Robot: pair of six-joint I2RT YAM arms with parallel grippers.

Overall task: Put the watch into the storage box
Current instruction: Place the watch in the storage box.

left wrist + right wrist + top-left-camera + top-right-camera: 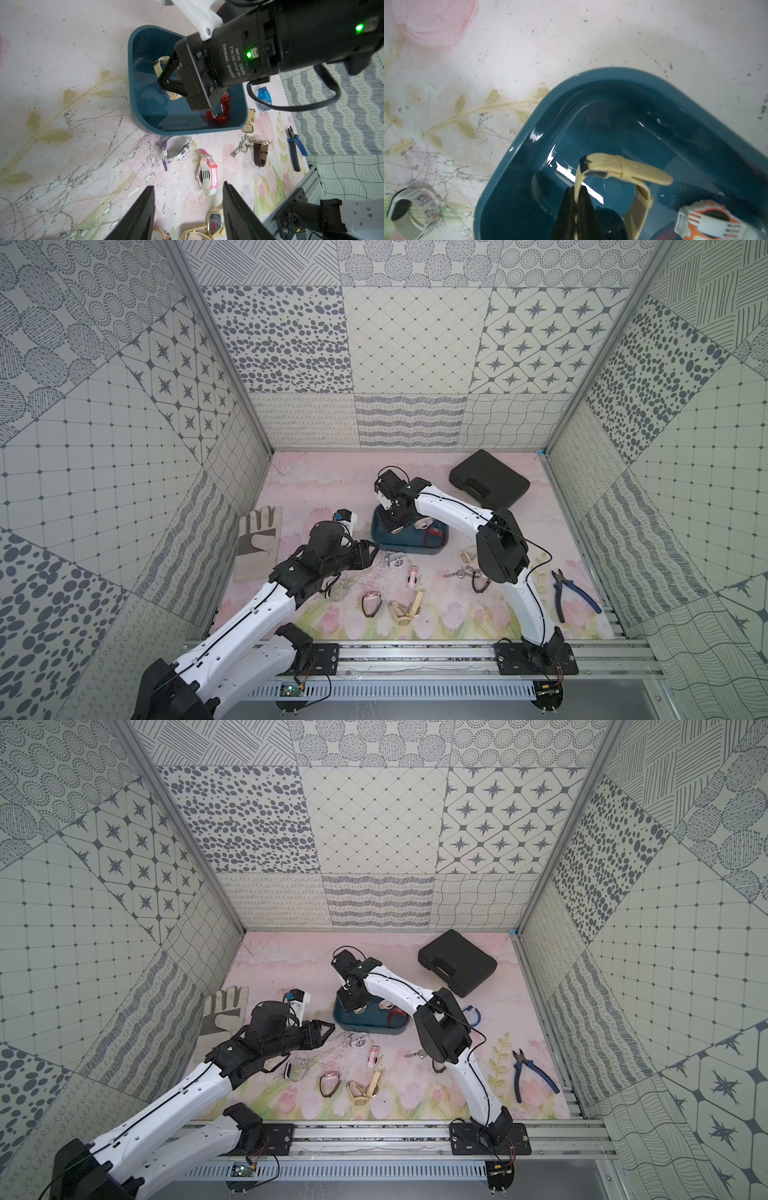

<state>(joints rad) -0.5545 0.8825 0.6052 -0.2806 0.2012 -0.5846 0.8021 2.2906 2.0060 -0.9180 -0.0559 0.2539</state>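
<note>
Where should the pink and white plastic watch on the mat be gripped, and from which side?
Probably from above, with the open left gripper nearest it. Close across the narrow width of the pink and white plastic watch near its case: it lies as a long, slim loop, with free mat on both long sides.

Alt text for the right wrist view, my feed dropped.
The right gripper, jaws shut on the strap of a cream watch, holds it inside the teal storage box. A white-and-orange watch lies there; a white watch sits outside.
</note>
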